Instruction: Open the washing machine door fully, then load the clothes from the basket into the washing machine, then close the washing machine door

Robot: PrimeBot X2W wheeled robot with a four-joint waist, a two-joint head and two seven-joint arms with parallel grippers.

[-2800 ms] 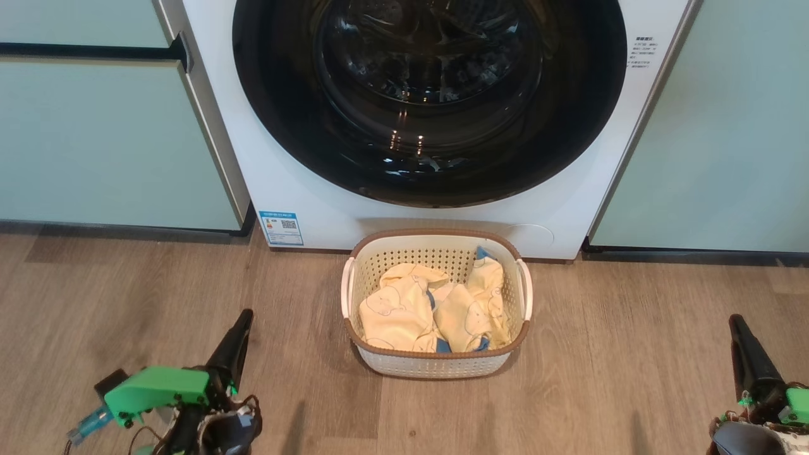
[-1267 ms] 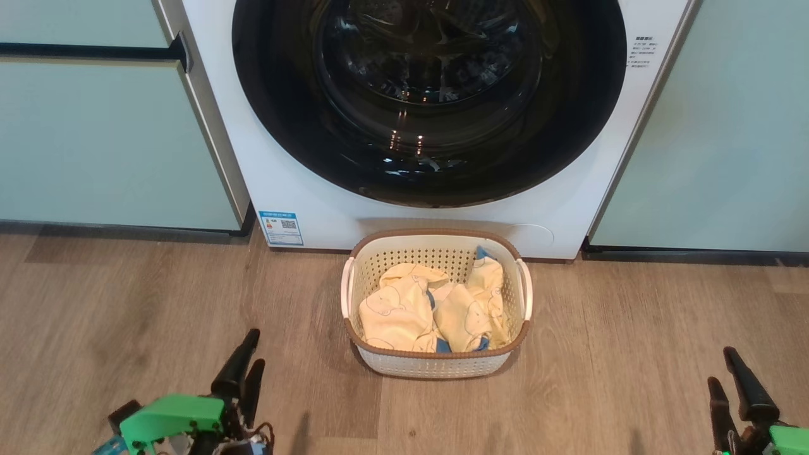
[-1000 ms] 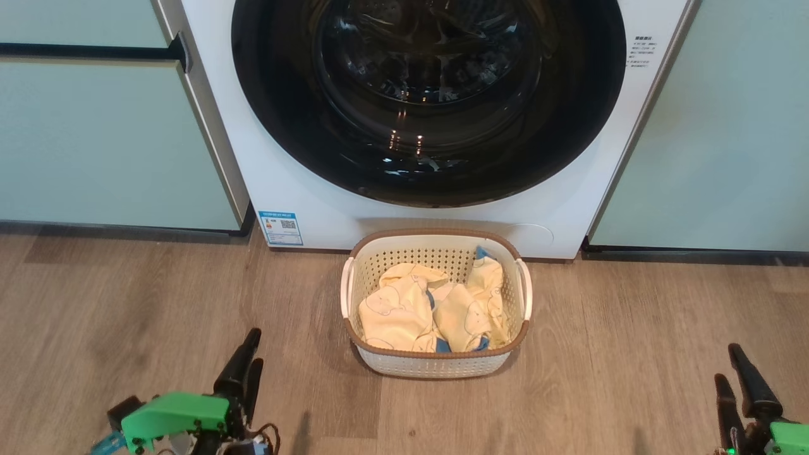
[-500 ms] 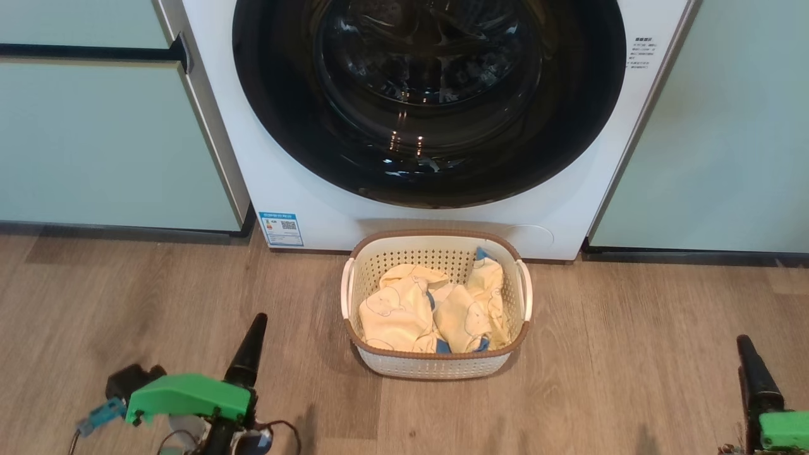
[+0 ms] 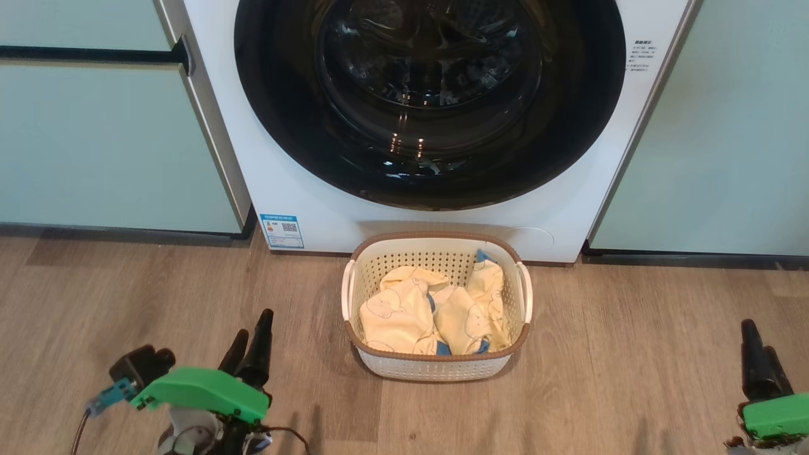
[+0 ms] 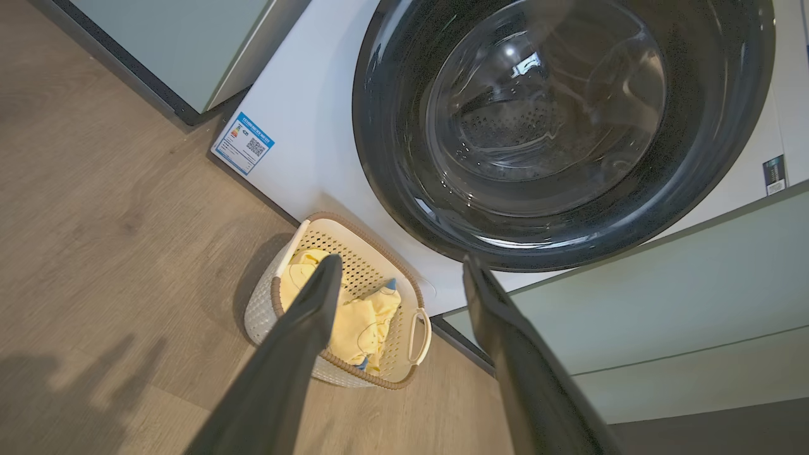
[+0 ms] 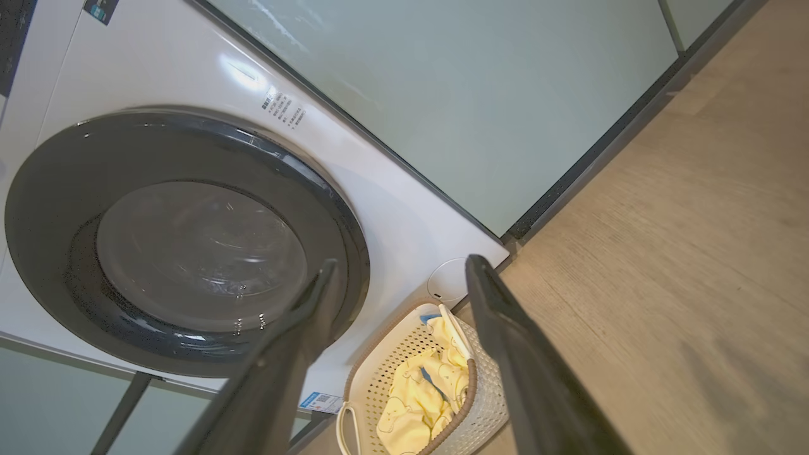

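Observation:
The white washing machine (image 5: 303,189) stands straight ahead. Its door (image 5: 272,114), black-rimmed with a glass bowl, sits flush against the front, closed. On the floor right before it stands the cream basket (image 5: 436,370), holding the pale yellow clothes (image 5: 398,313) with blue trim. My left gripper (image 5: 253,325) is low on the left, well short of the basket, and is open with nothing between its fingers (image 6: 303,328). At the lower right, far from the basket, my right gripper (image 5: 758,338) is also open and empty, its fingers (image 7: 505,328) spread in the right wrist view.
Pale green cabinets flank the washer on the left (image 5: 114,139) and right (image 5: 727,139). A blue energy sticker (image 5: 282,230) and a round service flap (image 5: 534,237) mark its lower front. Wooden floor (image 5: 600,354) stretches on both sides of the basket.
Both grippers turned at the wrist; the left now shows both fingers. Basket, clothes and door have stayed put.

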